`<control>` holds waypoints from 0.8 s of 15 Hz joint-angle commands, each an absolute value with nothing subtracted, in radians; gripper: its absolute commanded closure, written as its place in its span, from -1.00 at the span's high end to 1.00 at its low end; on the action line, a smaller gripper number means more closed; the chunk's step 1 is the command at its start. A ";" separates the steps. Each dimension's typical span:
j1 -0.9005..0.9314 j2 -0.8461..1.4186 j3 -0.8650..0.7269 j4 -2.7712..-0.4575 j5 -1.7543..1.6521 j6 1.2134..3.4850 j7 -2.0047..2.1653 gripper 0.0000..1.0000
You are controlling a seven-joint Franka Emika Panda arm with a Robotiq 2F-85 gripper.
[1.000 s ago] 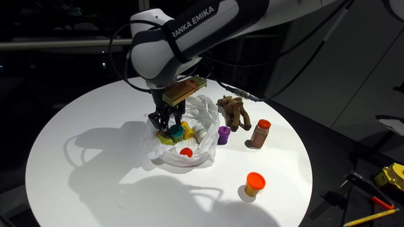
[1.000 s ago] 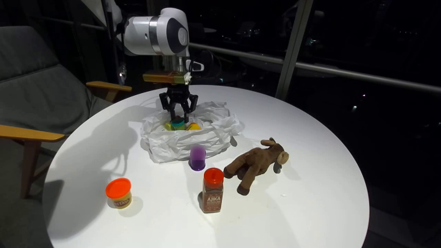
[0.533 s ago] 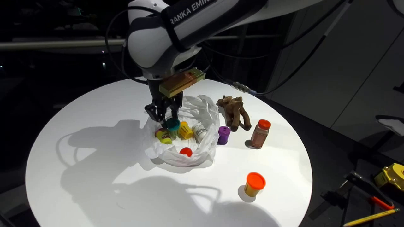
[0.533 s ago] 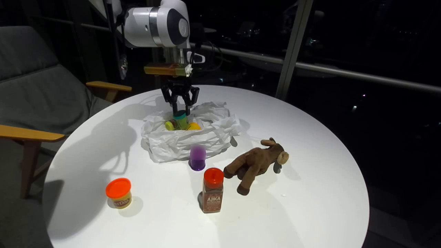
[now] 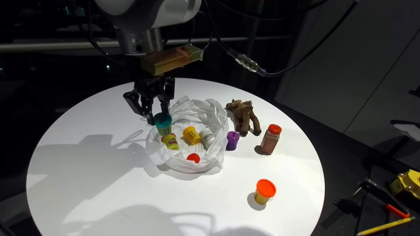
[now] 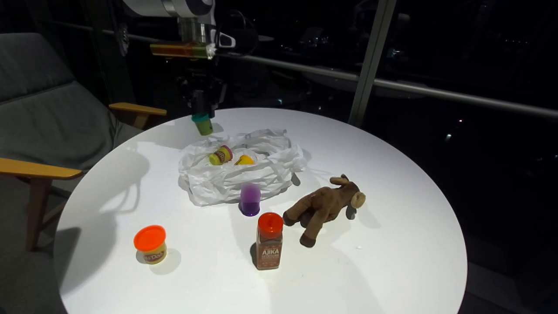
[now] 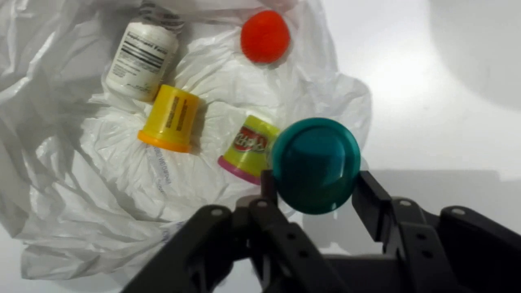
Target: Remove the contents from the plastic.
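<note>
We've got the gripper [image 5: 158,116] clamped round the teal-lidded tub [image 5: 163,125] at its lid, probably 'cause that's easiest to lift clear of the plastic bag [image 5: 213,113]. Inside it lie the pink-lidded tub [image 5: 170,142], yellow tub [image 5: 192,135], red ball [image 5: 193,158] and white bottle [image 5: 207,137], next up we'd guess. Outside sit the purple tub [image 5: 232,141], brown animal [image 5: 242,114], orange-lidded tub [image 5: 265,191] and red-capped bottle [image 5: 271,139], presumably done. Versus the gripper: teal-lidded tub in its grasp, bagged stuff lower, the rest well apart.
</note>
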State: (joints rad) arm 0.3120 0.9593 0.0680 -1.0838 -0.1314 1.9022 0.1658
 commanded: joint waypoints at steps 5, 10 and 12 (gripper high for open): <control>0.359 1.004 0.155 -1.114 -0.071 1.846 0.170 -0.50; 0.344 1.065 0.186 -1.150 -0.057 1.903 0.112 -0.50; 0.334 1.063 0.192 -1.178 -0.054 1.937 0.091 -0.50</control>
State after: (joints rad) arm 0.3607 1.0802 0.1655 -1.1423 -0.0776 1.8938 0.1352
